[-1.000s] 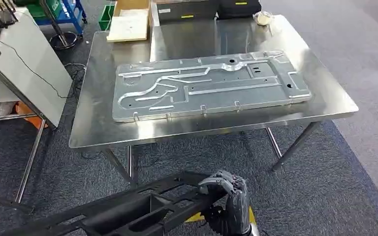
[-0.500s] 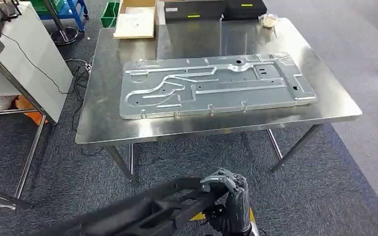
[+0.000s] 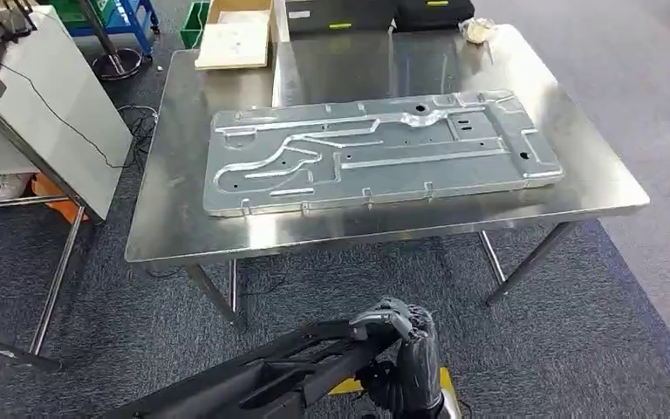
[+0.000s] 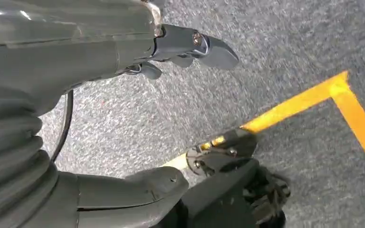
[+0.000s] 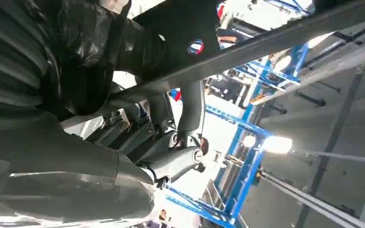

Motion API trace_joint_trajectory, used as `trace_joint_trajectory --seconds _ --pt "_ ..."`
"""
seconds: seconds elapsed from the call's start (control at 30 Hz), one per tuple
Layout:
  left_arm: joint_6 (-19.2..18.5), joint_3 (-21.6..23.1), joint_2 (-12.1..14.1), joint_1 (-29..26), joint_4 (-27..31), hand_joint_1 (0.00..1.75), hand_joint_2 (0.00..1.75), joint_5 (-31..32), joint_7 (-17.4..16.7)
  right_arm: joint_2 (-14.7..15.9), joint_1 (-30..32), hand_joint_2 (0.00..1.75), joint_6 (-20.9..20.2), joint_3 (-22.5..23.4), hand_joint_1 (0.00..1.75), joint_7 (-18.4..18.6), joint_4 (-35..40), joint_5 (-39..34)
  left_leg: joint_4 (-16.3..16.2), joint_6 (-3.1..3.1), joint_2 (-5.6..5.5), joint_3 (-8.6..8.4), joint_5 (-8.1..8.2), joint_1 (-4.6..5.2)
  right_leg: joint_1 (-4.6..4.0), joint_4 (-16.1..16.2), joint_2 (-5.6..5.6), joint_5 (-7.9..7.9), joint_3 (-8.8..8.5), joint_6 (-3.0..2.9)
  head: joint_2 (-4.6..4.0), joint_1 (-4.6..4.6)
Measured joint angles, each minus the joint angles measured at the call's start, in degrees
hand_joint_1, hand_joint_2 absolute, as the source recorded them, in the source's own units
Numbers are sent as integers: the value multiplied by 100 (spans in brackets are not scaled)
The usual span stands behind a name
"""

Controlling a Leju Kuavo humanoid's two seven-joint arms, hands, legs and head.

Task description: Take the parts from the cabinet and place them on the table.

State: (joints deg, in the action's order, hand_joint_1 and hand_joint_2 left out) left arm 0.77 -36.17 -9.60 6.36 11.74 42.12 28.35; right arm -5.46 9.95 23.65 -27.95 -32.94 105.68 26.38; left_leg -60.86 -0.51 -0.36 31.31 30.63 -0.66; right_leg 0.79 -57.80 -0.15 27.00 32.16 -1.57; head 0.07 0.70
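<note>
Left hand hangs over the carpet, fingers apart, holding nothing. Since a second ago the view swayed and the black frame part dipped lower at its left end; carry continues, placement pending. Right hand grips that long, open-webbed frame's far end, the steel table with its stamped aluminium panel well ahead.

right hand: dark grey, glossy jointed fingers, black wrist | left hand: smooth grey shell, thick grey thumb, darker fingers with a silver screw at the knuckle | ribbed grey cover behind the wrist | thin black cable beside the cover
</note>
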Motion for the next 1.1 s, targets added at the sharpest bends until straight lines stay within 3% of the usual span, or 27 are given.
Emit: trace_joint_trajectory --seconds 0.07,0.1,0.13,0.17,0.2,0.23,0.27,0.33,0.43,0.47,0.5,0.57,0.6,0.63,0.67,0.7,0.77,0.8,0.83,0.93,0.97,1.0,1.1 --pt "0 -2 -2 -6 0 0 175 26 11 -20 -6 175 -15 15 175 2 2 4 -939 -40 3 511 396 -14 -8 -3 -22 27 -23 -39 0 0" --pt "0 -2 -4 -20 0 0 175 33 11 -26 -5 175 -37 22 175 2 2 7 -1321 -56 3 743 482 -15 -12 -5 -23 42 -31 -47 2 0" --pt "0 -7 -2 -34 0 0 175 35 11 -28 -5 175 -54 26 175 2 2 6 -1479 -66 3 879 440 -15 -13 -9 -18 58 -46 -48 2 -2" --pt "2 -11 -2 -42 0 0 175 39 11 -35 -4 175 -79 33 175 2 2 6 -1365 -62 3 876 251 -15 -13 -11 -8 82 -78 -37 0 0" --pt "0 -20 -2 -41 0 0 175 44 11 -48 -4 175 -105 52 175 0 2 13 -1002 -48 3 750 -36 -15 -13 -14 -2 110 -120 -29 0 -2" --pt "2 -28 -2 -37 0 0 175 57 11 -63 -4 175 -116 70 175 -4 2 22 -479 -19 3 536 -359 -13 -13 -19 -1 146 -174 -14 2 0" --pt "4 -37 -2 -36 0 0 175 59 11 -74 -5 175 -116 77 175 -7 2 26 -72 12 7 361 -576 -10 -14 -21 -2 177 -214 2 0 0" --pt "11 -52 2 -25 0 0 175 92 13 -94 -10 175 -116 105 175 -13 2 48 307 79 13 182 -504 45 -45 -48 1 241 -221 85 2 0" --pt "11 -61 4 -41 0 0 175 92 17 -103 -10 175 -116 120 175 -15 2 57 292 137 5 196 -477 51 -38 12 -13 253 -239 165 0 -2" --pt "11 -70 0 -46 0 0 175 92 17 -107 -10 175 -116 125 175 -15 22 61 376 185 7 130 -509 -36 -42 -33 -16 302 -266 209 0 2" --pt "11 -74 0 -40 0 0 175 92 22 -107 -17 175 -116 133 175 -18 35 68 398 207 6 104 -496 -28 -47 -233 -8 409 -190 228 2 -4" --pt "9 -87 0 -29 0 0 175 92 24 -107 -16 175 -116 136 175 -15 39 68 396 252 12 79 -464 -27 -25 -1100 -5 821 290 256 0 -4" --pt "9 -94 0 -32 0 0 175 92 24 -107 -11 175 -120 144 175 -13 39 68 394 261 13 65 -443 -22 -18 -1528 -3 961 551 269 0 -2" --pt "9 -103 0 -38 0 0 175 92 24 -107 -12 175 -144 149 175 -2 39 68 391 259 12 44 -420 -22 -9 -1804 -3 978 757 277 0 -2" --pt "11 -114 0 -43 0 0 175 92 24 -107 -12 175 -166 151 175 13 39 68 389 253 5 10 -395 -22 0 -1791 -4 842 810 282 2 -4" --pt "9 -125 0 -47 0 0 175 96 24 -109 -14 175 -188 153 175 22 39 72 389 241 -5 -48 -355 -23 10 -1461 -4 530 713 280 0 -2" --pt "9 -127 -11 -47 0 0 175 100 24 -109 -16 175 -192 153 175 22 46 78 384 204 -21 -172 -272 -25 15 -478 -5 -98 311 250 0 -4" --pt "9 -131 -15 -55 0 0 175 101 24 -109 -24 175 -196 155 175 26 48 87 378 161 -22 -184 -232 -9 0 -218 -1 -111 183 221 0 -4" --pt "9 -133 -17 -38 0 0 175 101 26 -125 -23 175 -212 157 175 37 61 96 341 113 -36 -183 -186 23 -18 -115 11 -67 159 203 0 -2" --pt "9 -140 -17 -30 0 0 175 101 33 -151 -23 175 -256 175 175 42 85 122 399 21 -14 -213 -165 -1 -46 -144 41 -30 168 104 0 -4" --pt "11 -140 -17 -24 0 0 175 101 42 -164 -22 175 -260 179 175 42 96 131 360 -15 -10 -223 -114 -18 2 -86 39 -51 132 55 2 2" --pt "13 -142 -17 -22 0 0 175 101 46 -175 -25 175 -286 186 175 39 98 146 198 -38 3 -176 -13 -22 -2 -67 31 -35 100 26 2 -2" --pt "17 -162 -24 -18 0 0 175 92 46 -199 -28 175 -306 214 175 39 111 164 -1069 -90 4 478 577 -26 -18 -66 0 9 65 -49 2 -2"
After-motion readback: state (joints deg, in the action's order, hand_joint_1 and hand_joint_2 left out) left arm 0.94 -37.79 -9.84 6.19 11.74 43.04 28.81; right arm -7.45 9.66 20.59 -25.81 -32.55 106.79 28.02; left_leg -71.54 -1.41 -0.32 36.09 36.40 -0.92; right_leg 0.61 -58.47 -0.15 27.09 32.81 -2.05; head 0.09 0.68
